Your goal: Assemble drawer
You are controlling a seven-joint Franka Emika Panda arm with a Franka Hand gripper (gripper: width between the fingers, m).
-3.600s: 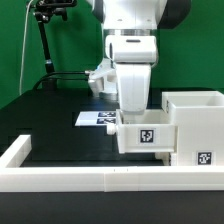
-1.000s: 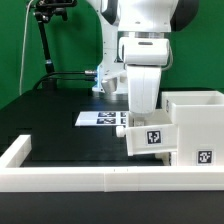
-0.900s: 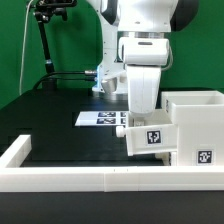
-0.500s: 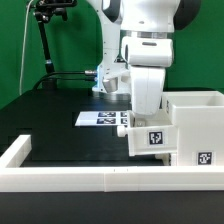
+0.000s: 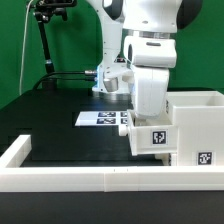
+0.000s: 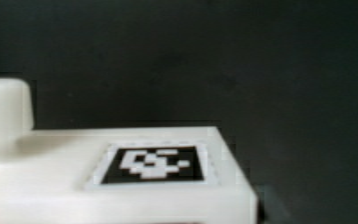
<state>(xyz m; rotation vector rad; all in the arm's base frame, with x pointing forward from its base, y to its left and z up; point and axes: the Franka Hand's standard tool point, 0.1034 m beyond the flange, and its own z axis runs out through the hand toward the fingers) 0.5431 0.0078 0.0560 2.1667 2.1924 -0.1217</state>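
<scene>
Black worktop fills most of my wrist view; a small drawer box [image 5: 153,138], tag facing out, sits under my gripper [image 5: 150,118] near the front edge of the black worktop [image 5: 60,120], just behind the low white wall [image 5: 90,178] and hard against the tall housing [image 5: 195,125] toward the front corner on the exterior view's right. My wrist camera also shows the box's tagged face [image 6: 155,164] and a rounded knob [image 6: 2,110]; my jaws are hidden behind my own body, and stand nearly closed, but I cannot tell whether they hold the box. The marker board [image 5: 100,118] lies farther back. My worry is misalignment: if the box is skewed against the housing's opening, pushing could jam it, tip it, or shove the housing along the wall.
</scene>
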